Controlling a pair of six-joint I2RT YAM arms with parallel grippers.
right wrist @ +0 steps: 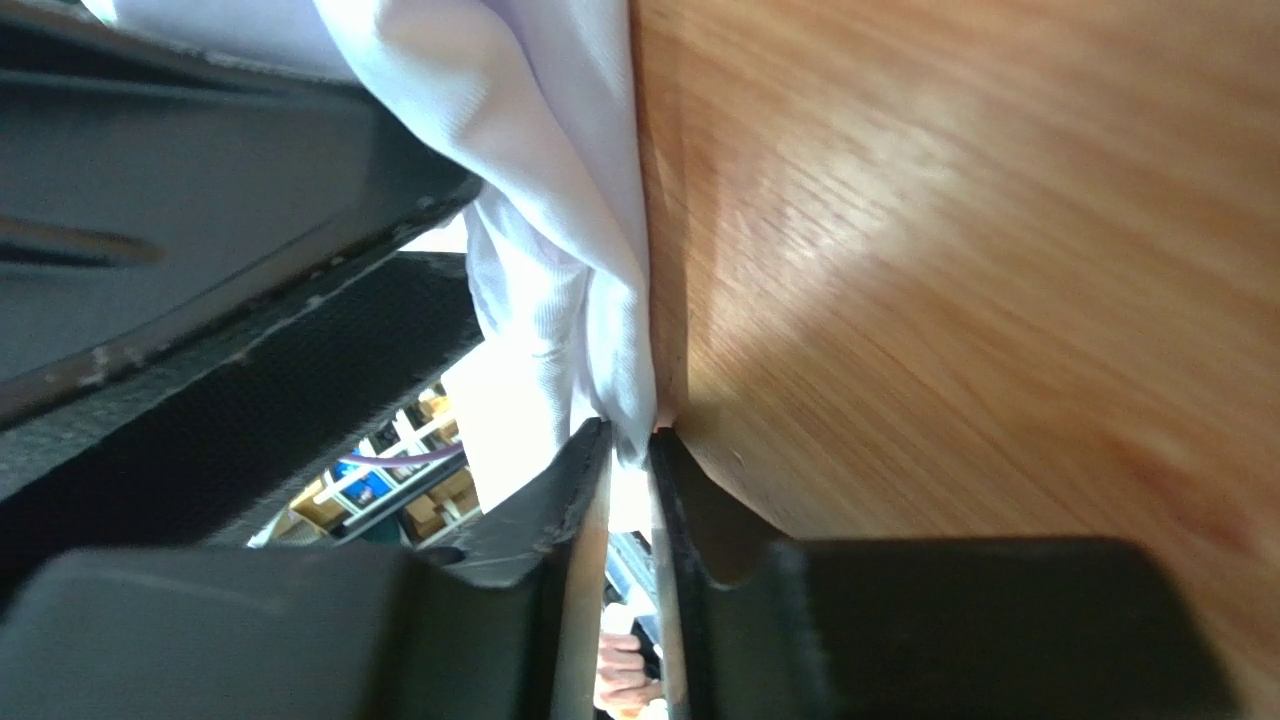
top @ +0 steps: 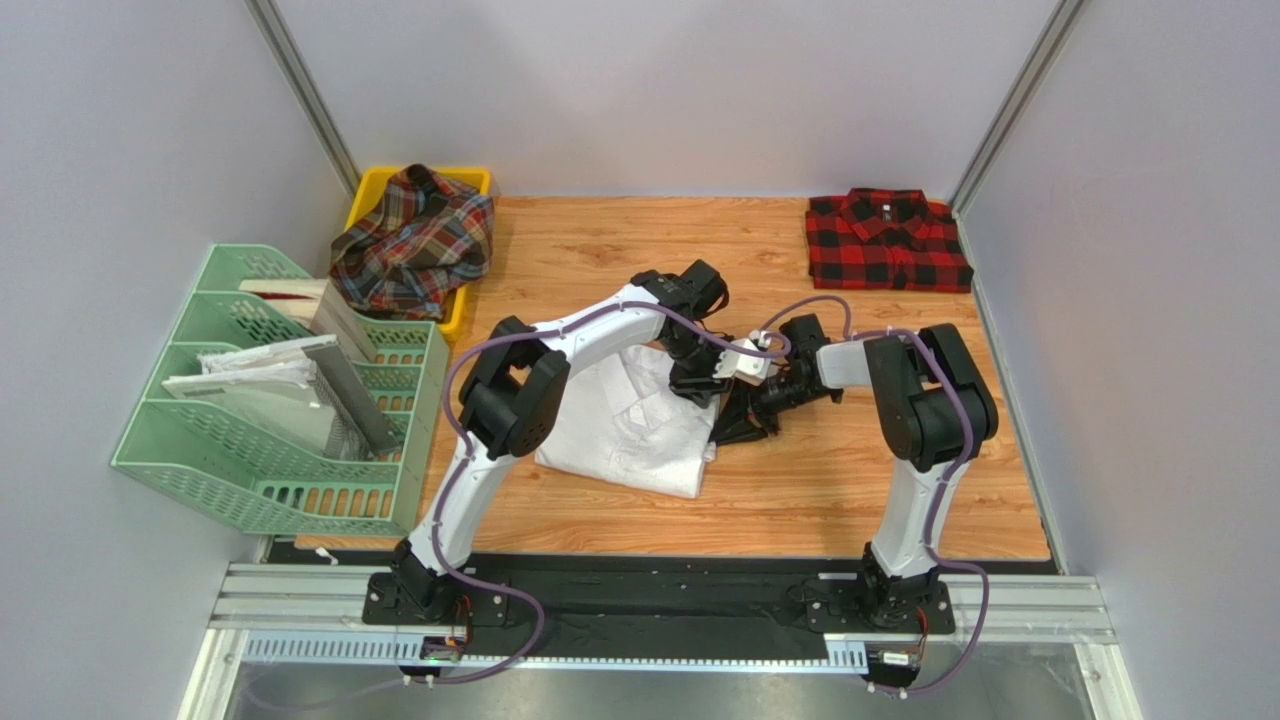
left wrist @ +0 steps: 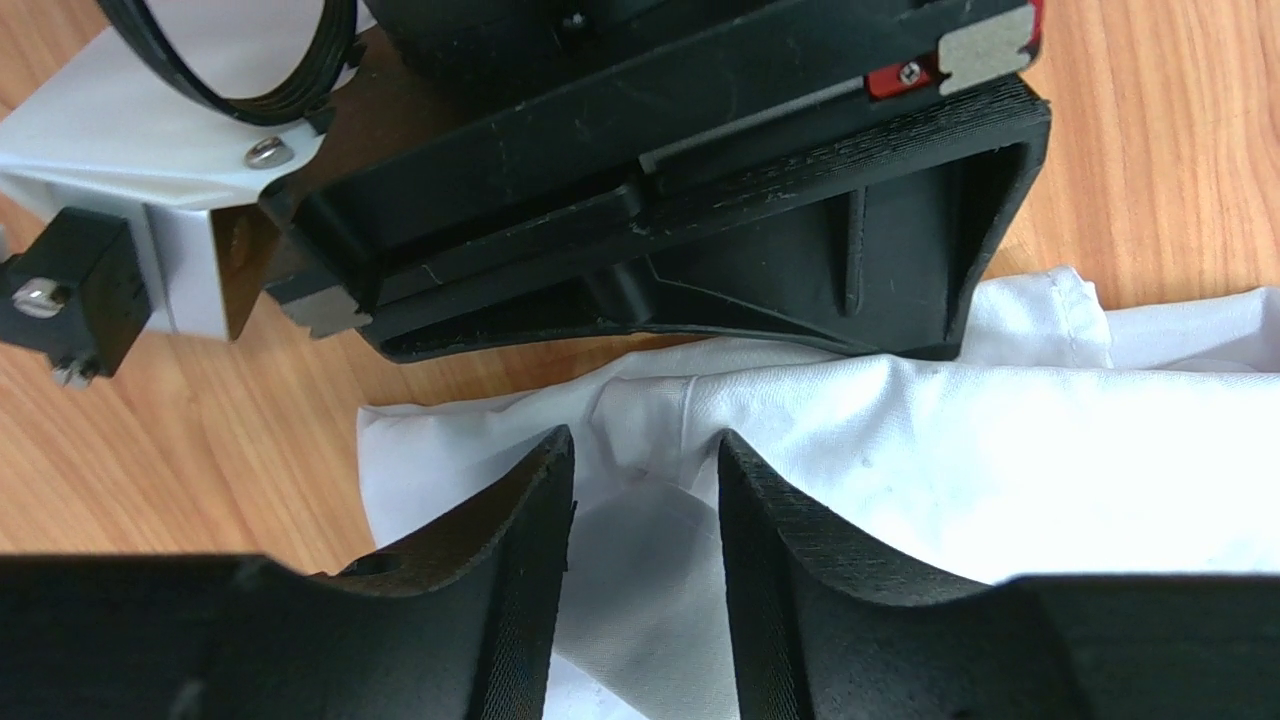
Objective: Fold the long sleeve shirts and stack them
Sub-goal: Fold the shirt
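The large white shirt (top: 628, 428) lies partly folded mid-table. My left gripper (top: 694, 378) is over its right edge. In the left wrist view its open jaws (left wrist: 646, 443) straddle a raised fold of the white cloth (left wrist: 977, 450) without pinching it. My right gripper (top: 747, 408) lies low against the same edge. In the right wrist view its narrow jaws (right wrist: 631, 435) are shut on a hem of the white shirt (right wrist: 526, 150) just off the wood. The red-and-black checked shirt (top: 884, 240) lies folded at the back right. The tartan shirt (top: 413, 240) is heaped in a yellow bin (top: 464, 183).
A green mesh file rack (top: 271, 435) holding white sheets stands at the left edge. The right gripper's black body (left wrist: 721, 195) sits close in front of my left fingers. Grey walls close in the wooden table (top: 842, 480) on three sides.
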